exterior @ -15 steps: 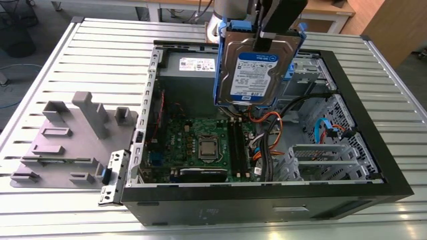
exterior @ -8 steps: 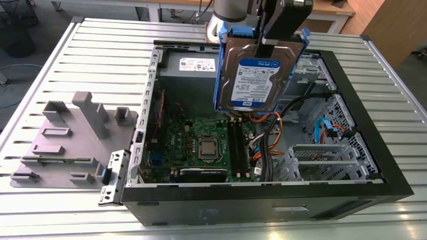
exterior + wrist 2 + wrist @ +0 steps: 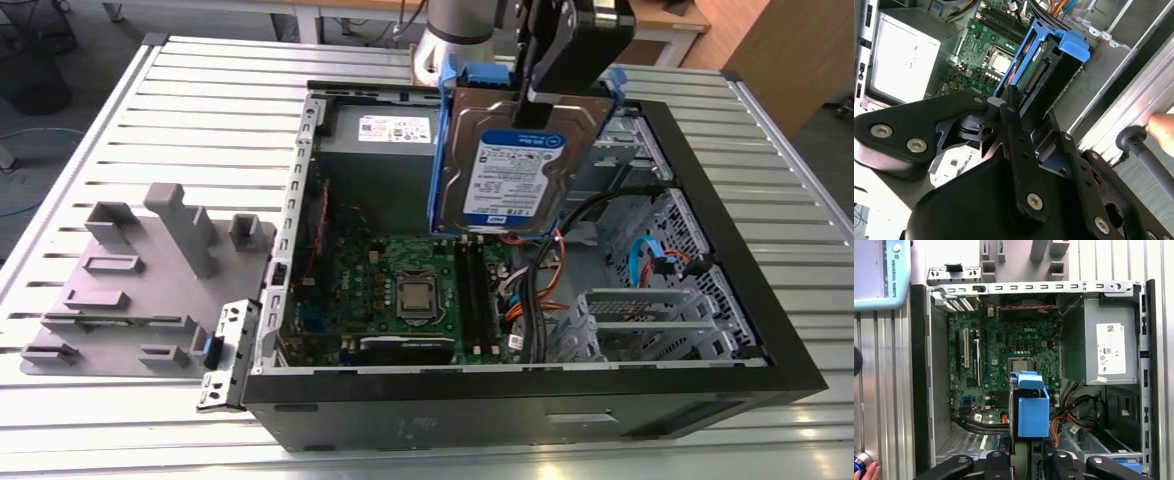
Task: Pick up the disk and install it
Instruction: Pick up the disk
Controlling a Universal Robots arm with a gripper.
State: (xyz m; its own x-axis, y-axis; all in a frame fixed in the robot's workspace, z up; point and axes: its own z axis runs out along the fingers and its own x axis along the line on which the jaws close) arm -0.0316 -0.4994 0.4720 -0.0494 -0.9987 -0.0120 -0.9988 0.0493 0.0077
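The disk (image 3: 514, 170), a silver drive with a white-and-blue label in a blue carrier frame, hangs upright over the open computer case (image 3: 534, 400). It sits above the motherboard (image 3: 414, 290). My gripper (image 3: 567, 92) is shut on the disk's upper edge. In the second wrist view the black fingers (image 3: 1013, 112) clamp the disk (image 3: 1074, 47) from both sides. In the first wrist view the disk (image 3: 1033, 410) shows edge-on just beyond the gripper (image 3: 1026, 460), with the board (image 3: 1004, 360) below it.
A grey power supply box (image 3: 380, 130) with a white label fills the case's far corner. Orange and blue cables (image 3: 647, 255) lie near the metal drive bay. A grey fixture (image 3: 134, 280) stands on the slatted table at the exterior view's left. A person's hand (image 3: 869, 472) is at the table edge.
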